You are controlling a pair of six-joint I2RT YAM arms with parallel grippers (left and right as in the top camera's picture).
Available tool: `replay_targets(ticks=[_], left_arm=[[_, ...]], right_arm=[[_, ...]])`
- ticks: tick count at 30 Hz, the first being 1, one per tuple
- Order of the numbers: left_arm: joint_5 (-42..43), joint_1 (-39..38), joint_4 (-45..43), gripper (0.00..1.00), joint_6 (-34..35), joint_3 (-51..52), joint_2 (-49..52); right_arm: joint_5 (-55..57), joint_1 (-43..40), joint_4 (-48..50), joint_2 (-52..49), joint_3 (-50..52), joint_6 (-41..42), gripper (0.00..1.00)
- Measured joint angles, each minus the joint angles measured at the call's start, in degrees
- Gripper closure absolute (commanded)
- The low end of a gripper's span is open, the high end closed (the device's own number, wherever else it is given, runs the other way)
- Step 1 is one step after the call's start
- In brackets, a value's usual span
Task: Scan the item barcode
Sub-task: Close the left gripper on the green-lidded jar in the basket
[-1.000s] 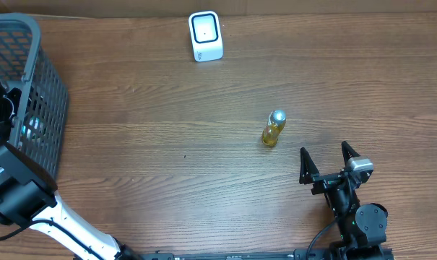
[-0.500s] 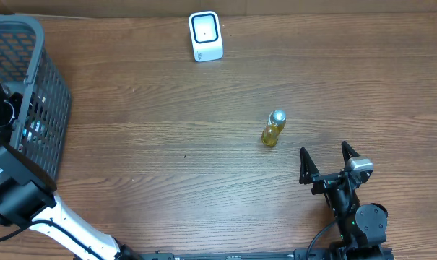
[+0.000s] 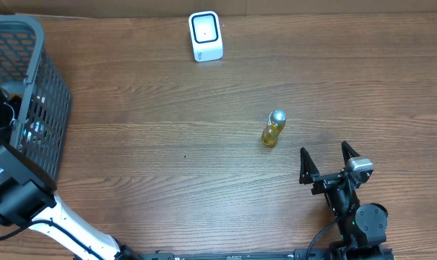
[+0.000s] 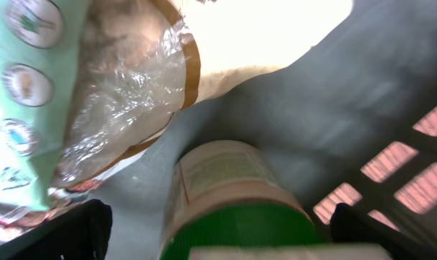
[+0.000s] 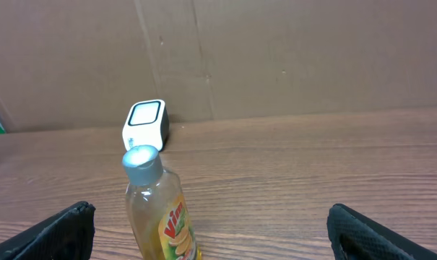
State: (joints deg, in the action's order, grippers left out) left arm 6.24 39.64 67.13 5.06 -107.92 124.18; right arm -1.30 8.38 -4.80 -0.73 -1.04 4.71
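My left gripper is down inside the grey mesh basket, open. Its black fingers stand on either side of a jar with a green lid, not touching it. Beside the jar lies a crinkled plastic food bag. A small yellow Vim bottle with a silver cap stands upright mid-table. My right gripper rests open near the front edge, just right of and in front of the bottle. The white barcode scanner stands at the table's far edge.
The basket's mesh wall rises close on the right of the jar. Brown cardboard backs the table behind the scanner. The left arm's white link crosses the front left corner.
The left arm has shifted slightly inside the basket. The right arm, the bottle and the scanner have not moved.
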Motion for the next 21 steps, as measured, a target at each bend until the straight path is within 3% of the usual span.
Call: replay_targets(ticks=[2,3,8,11,17,21], left_arm=[[-0.3,0.0,-0.1,0.27,0.7,1.3,0.0],[-0.6,0.0,-0.1,0.28,0.9,1.5,0.0],[-2.0,0.1,0.0,0.18,1.6,1.5,0.0],[-2.4,0.2,0.0,0.0,2.0,1.5,0.0],[-2.7,0.2,0.4,0.05,2.5,1.5,0.0],[-2.7,0.2,0.6,0.21,2.9,1.5,0.0]], right_arm=[[0.0,0.0,0.0,0.0,0.0,0.0,0.0],[0.0,0.0,0.0,0.0,0.0,0.0,0.0],[0.0,0.0,0.0,0.0,0.0,0.0,0.0],[0.0,0.0,0.0,0.0,0.0,0.0,0.0],[0.0,0.0,0.0,0.0,0.0,0.0,0.0],[0.0,0.0,0.0,0.0,0.0,0.0,0.0]])
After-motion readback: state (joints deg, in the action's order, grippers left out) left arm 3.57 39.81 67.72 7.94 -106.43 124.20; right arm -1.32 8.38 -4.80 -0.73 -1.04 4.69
